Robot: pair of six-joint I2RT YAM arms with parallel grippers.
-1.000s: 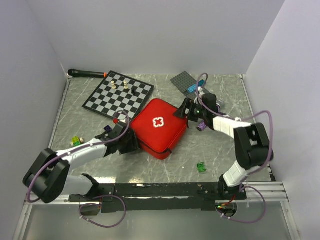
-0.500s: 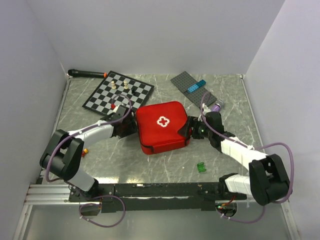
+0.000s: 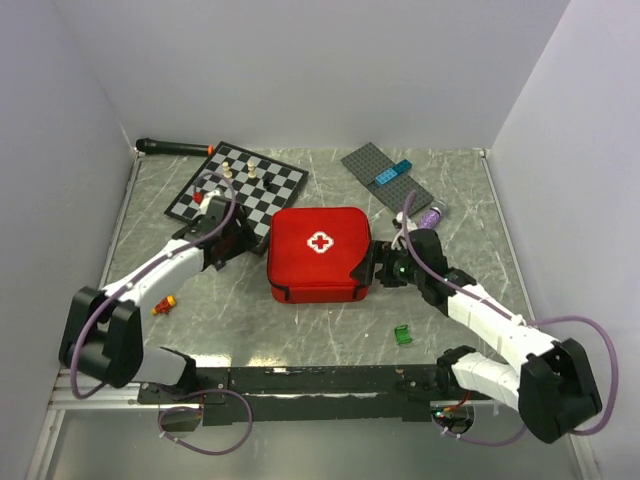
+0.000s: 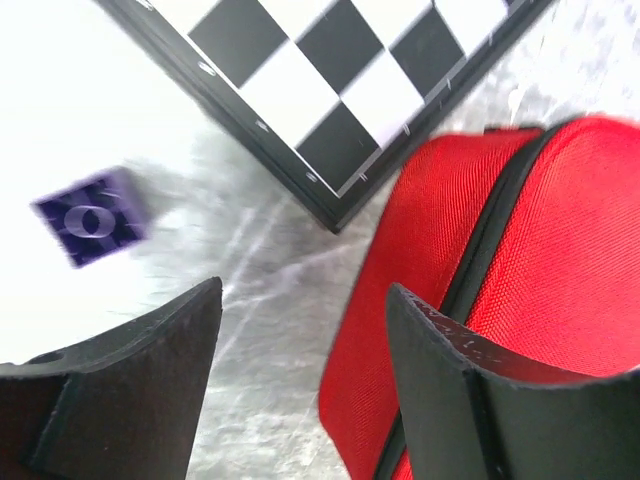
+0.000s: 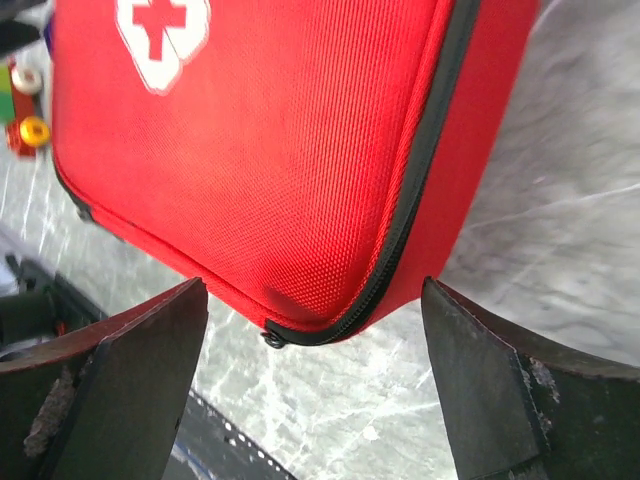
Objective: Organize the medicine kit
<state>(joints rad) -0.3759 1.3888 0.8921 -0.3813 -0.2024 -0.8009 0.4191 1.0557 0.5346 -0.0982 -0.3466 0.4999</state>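
Note:
The medicine kit (image 3: 320, 252) is a red fabric zip case lying flat and zipped shut, white cross up, mid-table. My left gripper (image 3: 243, 240) is open at the kit's left edge. In the left wrist view its gripper (image 4: 305, 290) has one finger over the kit's (image 4: 560, 250) corner and the other over bare table. My right gripper (image 3: 373, 266) is open at the kit's right edge. In the right wrist view its gripper (image 5: 312, 292) straddles the kit's (image 5: 300, 150) corner, where the zip pull (image 5: 272, 338) hangs.
A chessboard (image 3: 240, 180) with a few pieces lies just behind the left gripper. There is a purple block (image 4: 90, 215) by its edge, a black marker (image 3: 175, 147) at the back left, a grey baseplate (image 3: 385, 170) and purple item (image 3: 432, 213) at the back right, and a green block (image 3: 403, 334) near the front.
The kit has turned from a diamond pose to square with the table and slid slightly. Both arms swung round with it and now sit at its left and right edges.

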